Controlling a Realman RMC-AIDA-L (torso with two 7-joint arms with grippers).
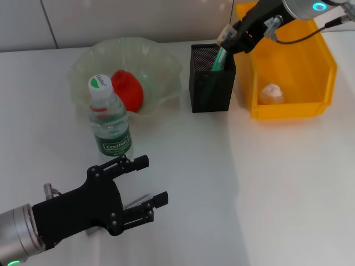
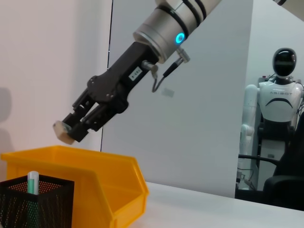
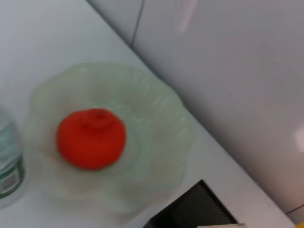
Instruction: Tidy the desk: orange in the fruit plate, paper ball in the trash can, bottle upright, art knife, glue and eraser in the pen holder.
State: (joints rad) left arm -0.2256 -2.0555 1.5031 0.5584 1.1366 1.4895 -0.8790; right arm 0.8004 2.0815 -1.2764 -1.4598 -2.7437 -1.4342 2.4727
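My right gripper (image 1: pixel 226 36) hovers just above the black mesh pen holder (image 1: pixel 212 77), shut on the small peach eraser (image 2: pixel 63 132). A green-topped stick (image 1: pixel 218 59) stands inside the holder. The orange (image 1: pixel 128 88) lies in the pale green fruit plate (image 1: pixel 161 61), also seen in the right wrist view as orange (image 3: pixel 91 138) in plate (image 3: pixel 161 137). The bottle (image 1: pixel 109 119) stands upright in front of the plate. The paper ball (image 1: pixel 272 93) rests in the yellow trash can (image 1: pixel 324 66). My left gripper (image 1: pixel 151 183) sits open low at the near left, holding nothing.
The pen holder stands between the plate and the trash can, close to both. A white wall rises behind the desk. In the left wrist view a white humanoid robot (image 2: pixel 280 109) stands far off beyond the table.
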